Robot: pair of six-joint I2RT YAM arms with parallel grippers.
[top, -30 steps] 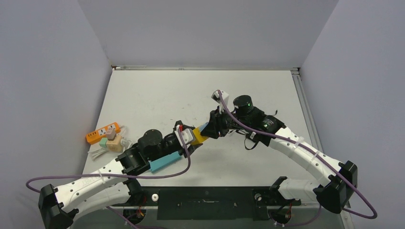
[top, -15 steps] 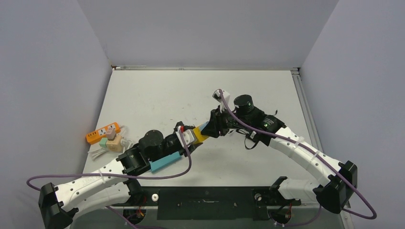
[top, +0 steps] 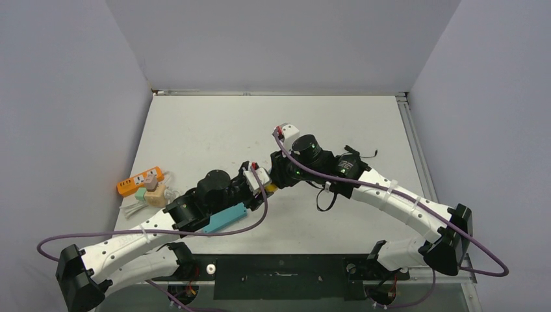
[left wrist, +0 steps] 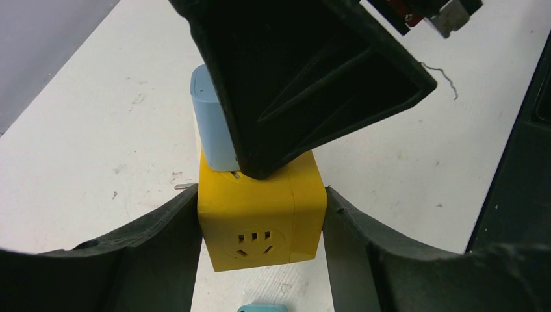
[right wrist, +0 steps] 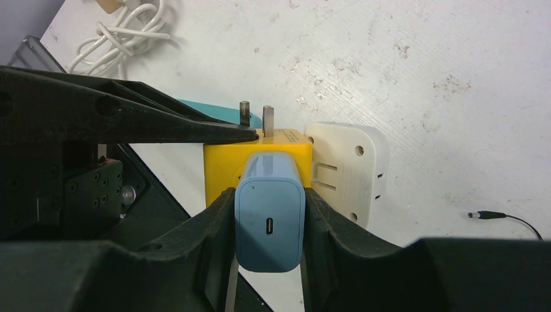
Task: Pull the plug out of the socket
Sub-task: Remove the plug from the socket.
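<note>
Blue plug [right wrist: 269, 221] — still seated in yellow cube socket [left wrist: 263, 221].

no legible text, labels, brands or numbers in any view, orange power strip [top: 140, 181] possibly too small to read

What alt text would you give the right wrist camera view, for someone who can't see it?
The right gripper clamps a light blue plug seated in a yellow socket cube, which the left gripper's black finger grips from the left. A white adapter sits against the cube's right side, on a scuffed white table.
</note>
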